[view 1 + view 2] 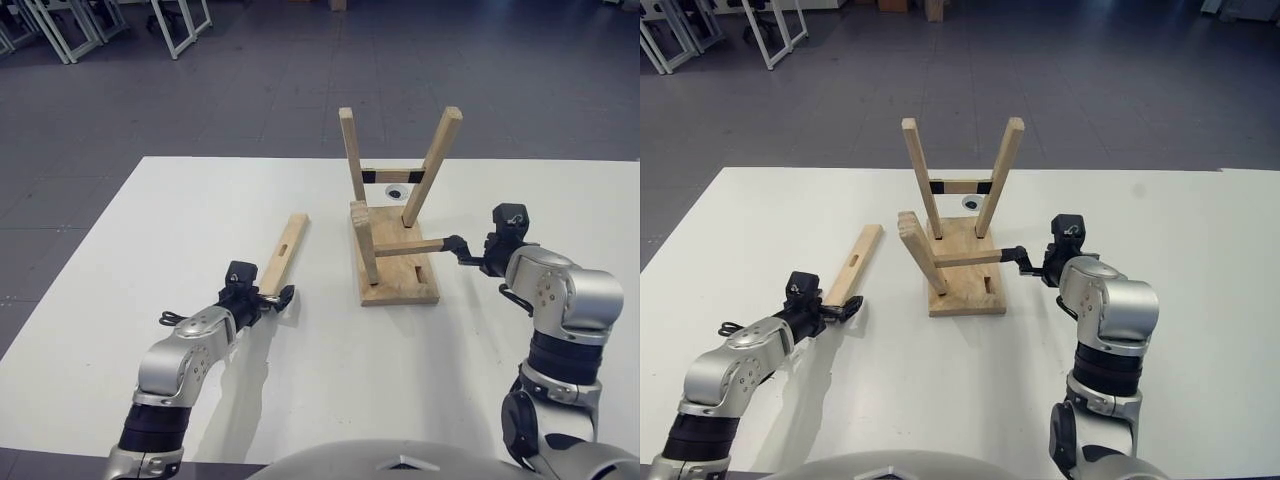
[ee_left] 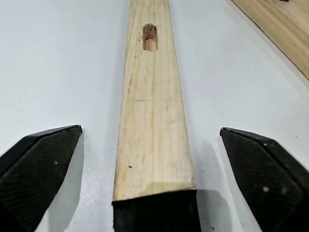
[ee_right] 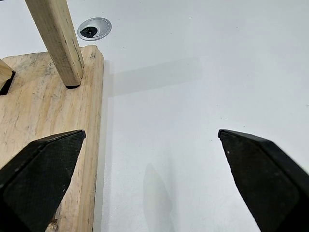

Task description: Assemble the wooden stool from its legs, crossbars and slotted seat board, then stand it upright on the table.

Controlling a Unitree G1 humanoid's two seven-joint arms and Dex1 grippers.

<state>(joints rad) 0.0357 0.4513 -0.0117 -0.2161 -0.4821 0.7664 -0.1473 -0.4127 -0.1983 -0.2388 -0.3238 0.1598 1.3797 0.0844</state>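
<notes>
Left eye view: left end effector (image 1: 277, 297) spread astride loose leg (image 1: 286, 250), lower left; right end effector (image 1: 460, 251) spread beside seat board (image 1: 400, 286).

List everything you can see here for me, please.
table: 1, white, foreground
seat board: 1, pale wood, flat on the table
fitted legs: 3, pale wood, standing in the seat board
crossbars: 2, pale wood, one between far legs, one on near leg
loose leg: 1, pale wood, lying left of the seat board
cable grommet: 1, grey, in the table behind the seat board
left gripper: 1, black, open astride the loose leg's end
right gripper: 1, black, open beside the seat board
</notes>
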